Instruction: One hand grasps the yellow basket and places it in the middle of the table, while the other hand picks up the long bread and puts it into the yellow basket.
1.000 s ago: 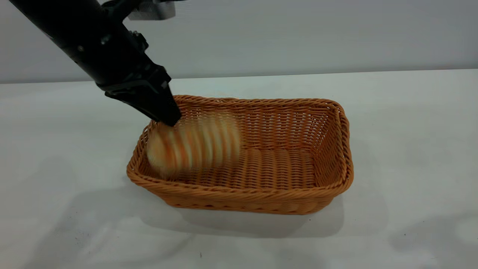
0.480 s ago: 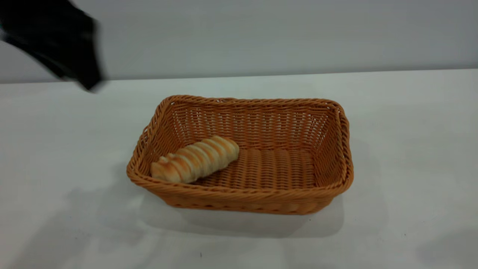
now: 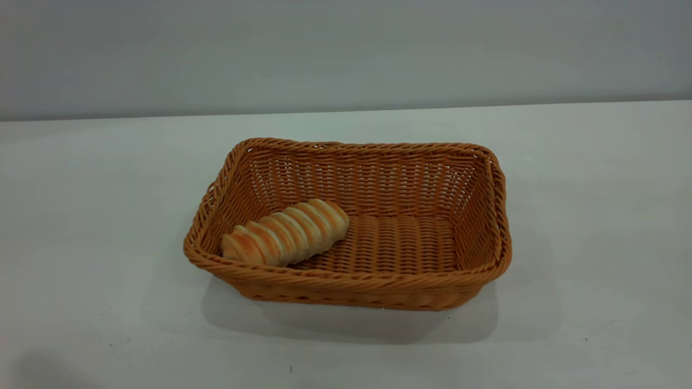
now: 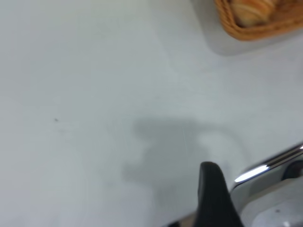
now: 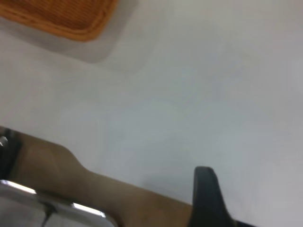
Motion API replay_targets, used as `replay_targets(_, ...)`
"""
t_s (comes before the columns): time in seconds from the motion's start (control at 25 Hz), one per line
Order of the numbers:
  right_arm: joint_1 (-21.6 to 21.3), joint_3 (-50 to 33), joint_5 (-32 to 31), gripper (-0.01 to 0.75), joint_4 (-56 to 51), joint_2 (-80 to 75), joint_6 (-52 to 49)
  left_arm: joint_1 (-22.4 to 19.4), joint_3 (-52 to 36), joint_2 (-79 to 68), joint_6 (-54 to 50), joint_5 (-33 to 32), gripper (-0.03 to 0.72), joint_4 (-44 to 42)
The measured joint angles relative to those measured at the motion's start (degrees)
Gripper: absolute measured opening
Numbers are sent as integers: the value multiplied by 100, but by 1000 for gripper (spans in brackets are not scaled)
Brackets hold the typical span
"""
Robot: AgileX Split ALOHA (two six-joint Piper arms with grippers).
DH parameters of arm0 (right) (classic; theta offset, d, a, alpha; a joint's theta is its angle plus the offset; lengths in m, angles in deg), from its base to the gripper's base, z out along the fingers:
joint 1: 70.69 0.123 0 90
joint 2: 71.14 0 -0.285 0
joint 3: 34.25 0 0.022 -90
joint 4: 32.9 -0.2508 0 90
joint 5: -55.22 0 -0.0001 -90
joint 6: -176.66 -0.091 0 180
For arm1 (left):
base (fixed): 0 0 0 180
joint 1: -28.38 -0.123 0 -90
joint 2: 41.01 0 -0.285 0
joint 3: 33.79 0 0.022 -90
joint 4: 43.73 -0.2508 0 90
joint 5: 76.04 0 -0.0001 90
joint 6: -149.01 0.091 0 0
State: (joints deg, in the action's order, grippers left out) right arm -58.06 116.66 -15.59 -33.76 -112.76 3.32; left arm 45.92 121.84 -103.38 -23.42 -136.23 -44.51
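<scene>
The yellow basket (image 3: 378, 281) stands in the middle of the white table (image 3: 81, 216). The long bread (image 3: 286, 232) lies inside it at its left end, slanted, one end against the front wall. Neither gripper shows in the exterior view. My left gripper (image 4: 211, 194) is well away from the basket over bare table; only one dark finger shows, with nothing beside it or in it. A corner of the basket (image 4: 255, 33) with the bread (image 4: 253, 9) shows far off. My right gripper (image 5: 207, 196) is likewise back near the table's edge, one finger showing, empty, with the basket's corner (image 5: 71, 26) far off.
A brown table edge (image 5: 57, 175) and silver metal parts (image 5: 57, 208) lie close to my right gripper. A silver bar (image 4: 265, 165) lies beside my left gripper. White wall stands behind the table.
My left gripper let the bread drop into the basket, then pulled back up and to the left out of the exterior view. The bread has settled still.
</scene>
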Motion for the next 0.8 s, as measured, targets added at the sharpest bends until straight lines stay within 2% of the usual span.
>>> replay_targets(0.36, 0, -1053, -5, 535, -602, 1904, 484, 0, -1371, 2659, -255, -554, 513, 252)
replay_targets(0.68, 0, -1517, 4, 535, -393, 2469, 491, 0, -2105, 3975, -472, -635, 513, 241)
replay_targets(0.8, 0, -1789, 250, 535, -254, 2470, 480, 0, -2421, 4378, -516, -565, 513, 239)
